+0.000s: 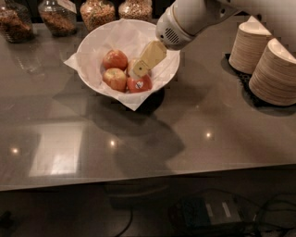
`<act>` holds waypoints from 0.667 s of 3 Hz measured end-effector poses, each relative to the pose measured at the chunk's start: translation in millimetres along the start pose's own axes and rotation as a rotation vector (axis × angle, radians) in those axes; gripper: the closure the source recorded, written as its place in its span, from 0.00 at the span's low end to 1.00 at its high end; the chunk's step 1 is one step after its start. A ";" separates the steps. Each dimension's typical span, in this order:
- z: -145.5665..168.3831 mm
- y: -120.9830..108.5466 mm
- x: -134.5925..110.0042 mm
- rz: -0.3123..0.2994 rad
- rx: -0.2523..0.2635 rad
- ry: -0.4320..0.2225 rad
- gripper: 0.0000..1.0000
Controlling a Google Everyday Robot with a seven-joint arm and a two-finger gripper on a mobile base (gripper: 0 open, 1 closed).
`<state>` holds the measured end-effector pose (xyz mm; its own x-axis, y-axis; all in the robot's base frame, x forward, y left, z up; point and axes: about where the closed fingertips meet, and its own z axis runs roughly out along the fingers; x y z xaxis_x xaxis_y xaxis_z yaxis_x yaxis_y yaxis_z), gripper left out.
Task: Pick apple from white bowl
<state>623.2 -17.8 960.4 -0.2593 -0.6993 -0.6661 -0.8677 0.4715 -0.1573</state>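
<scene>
The white bowl [98, 37], lined with crumpled white paper, stands at the back middle of the dark counter. Several small apples lie in it. The reddest apple [139, 84], with a small white sticker, lies at the front right of the pile. Two blushed apples [114, 59] [115, 78] lie to its left, and another is mostly hidden behind the gripper. My gripper [137, 71] reaches down into the bowl from the upper right on a white arm. Its beige tip sits just above and behind the red apple, at the hidden apple.
Several glass jars of dry goods [97, 11] line the back edge behind the bowl. Two stacks of beige paper bowls [252, 46] [276, 74] stand on a black mat at the right. The counter's front edge [138, 180] runs below, with cables on the floor.
</scene>
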 end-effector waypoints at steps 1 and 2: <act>20.5 13.4 -0.3 0.054 -0.028 -0.017 0.19; 33.2 23.9 3.4 0.095 -0.048 -0.016 0.41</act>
<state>615.7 8.9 930.2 -0.3345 -0.6440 -0.6880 -0.8593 0.5082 -0.0579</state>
